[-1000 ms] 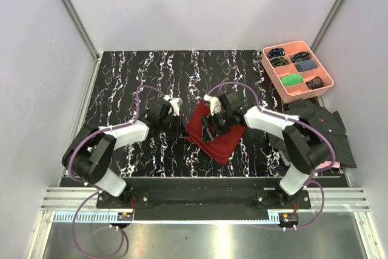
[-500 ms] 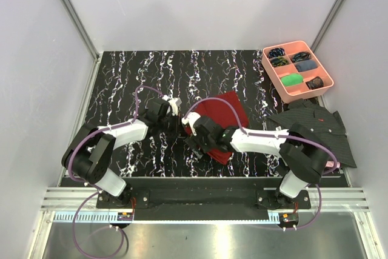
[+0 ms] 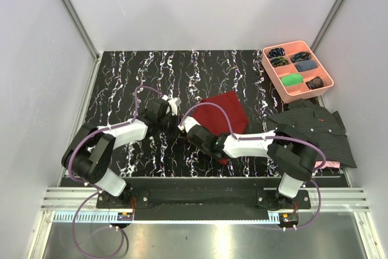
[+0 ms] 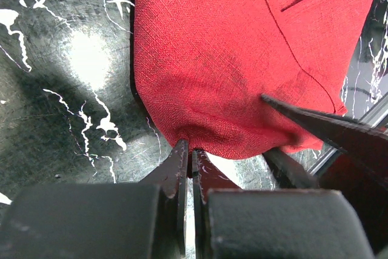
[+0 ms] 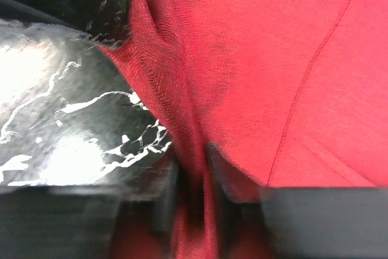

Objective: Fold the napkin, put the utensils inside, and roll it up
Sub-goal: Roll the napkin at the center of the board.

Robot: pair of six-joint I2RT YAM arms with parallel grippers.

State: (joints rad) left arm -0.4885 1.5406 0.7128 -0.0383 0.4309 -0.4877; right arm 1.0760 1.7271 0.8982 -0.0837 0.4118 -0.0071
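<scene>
The dark red napkin (image 3: 225, 110) lies folded in the middle of the black marbled table, and no utensils are in view. My left gripper (image 3: 174, 127) is at the napkin's left corner, shut, with the cloth's edge (image 4: 230, 59) pinched at its fingertips (image 4: 182, 153). Just to its right, my right gripper (image 3: 189, 133) is low on the table at the same end of the cloth. Its jaws are shut on a raised ridge of the napkin (image 5: 273, 59), which runs down between the fingers (image 5: 227, 177).
A pink compartment tray (image 3: 273, 72) with small items stands at the back right. A dark striped shirt (image 3: 321, 128) lies at the right edge, with a bit of pink cloth (image 3: 321, 165) under it. White walls enclose the table.
My right gripper has swung left and toward the near edge, from over the napkin to its left end, and closed on the cloth. The napkin spreads about as far as before. The left gripper stays put.
</scene>
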